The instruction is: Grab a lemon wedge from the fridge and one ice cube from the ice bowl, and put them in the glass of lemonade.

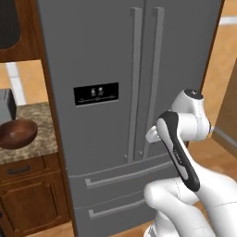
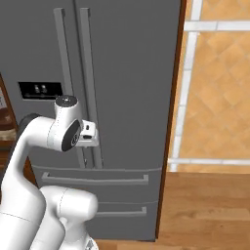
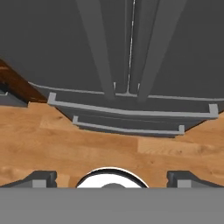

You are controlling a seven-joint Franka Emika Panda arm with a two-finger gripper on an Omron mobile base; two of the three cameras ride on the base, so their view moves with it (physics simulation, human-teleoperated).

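Observation:
The grey steel fridge (image 1: 97, 55) stands in front of me with both doors shut, so the lemon wedge is hidden. Its two long vertical handles (image 1: 144, 83) meet at the middle, and two drawer fronts (image 3: 131, 111) lie below. My gripper (image 3: 113, 177) is open, its fingertips (image 3: 41, 177) set wide apart with nothing between them. It hovers close in front of the lower ends of the handles (image 2: 78, 88), pointing down along the doors. The dark reddish-brown ice bowl (image 1: 17, 133) sits on the counter to the left of the fridge. The glass of lemonade is out of view.
A granite counter (image 1: 41, 134) over wooden cabinets (image 1: 28, 194) adjoins the fridge on the left, with a grey toaster (image 1: 5, 106) behind the bowl. A black dispenser panel (image 1: 96, 94) is set in the left door. Wooden floor (image 2: 205, 210) lies open to the right.

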